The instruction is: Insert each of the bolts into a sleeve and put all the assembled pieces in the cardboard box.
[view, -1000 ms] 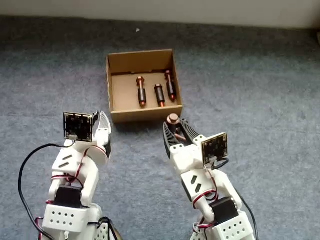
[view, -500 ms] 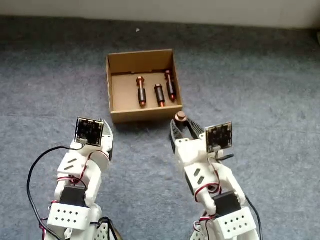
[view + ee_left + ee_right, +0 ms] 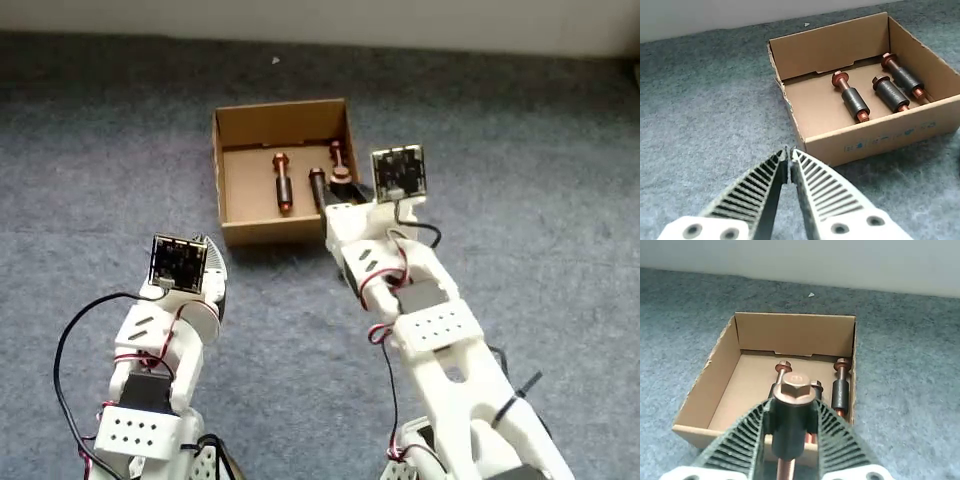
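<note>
The right gripper [image 3: 792, 407] is clamped tight on an assembled piece [image 3: 790, 432], with its bolt head [image 3: 798, 389] poking out past the fingertips. It hangs over the near right corner of the cardboard box [image 3: 283, 108]. That makes sense as the drop spot, though it's hard to tell from above how far inside the front wall it is. Three finished pieces [image 3: 852, 97] lie flat on the box floor, so this looks like the last one. The left gripper [image 3: 789, 152] sits back on the near side of the box, jaws pinched together on nothing, probably just parked out of the way.

Grey carpet [image 3: 520, 150], pale wall [image 3: 400, 15] behind
</note>
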You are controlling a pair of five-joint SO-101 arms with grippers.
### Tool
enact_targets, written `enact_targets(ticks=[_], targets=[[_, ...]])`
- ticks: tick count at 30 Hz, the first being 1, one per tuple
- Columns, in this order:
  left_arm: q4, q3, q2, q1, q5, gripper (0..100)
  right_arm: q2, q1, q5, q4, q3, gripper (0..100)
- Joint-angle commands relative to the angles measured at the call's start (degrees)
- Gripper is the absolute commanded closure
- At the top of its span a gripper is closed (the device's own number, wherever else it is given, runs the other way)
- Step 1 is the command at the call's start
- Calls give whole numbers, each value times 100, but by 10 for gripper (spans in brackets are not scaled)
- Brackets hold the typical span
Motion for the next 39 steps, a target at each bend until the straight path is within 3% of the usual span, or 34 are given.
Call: enact_targets(ticks=[1, 14, 20, 35, 39], targets=[[-123, -40, -48, -57, -53, 961, 752, 75, -62, -637, -840, 995], [-123, -40, -48, -57, -53, 960, 3574, 84, -70, -857, -3064, 990], [-123, -40, -48, -48, -53, 959, 3600, 84, -53, -699, -3143, 862], [-123, -40, -48, -57, -53, 959, 1604, 585, -97, 3837, -3125, 861], [-123, -40, -48, -48, -53, 959, 1569, 549, -782, 4593, -2967, 861]])
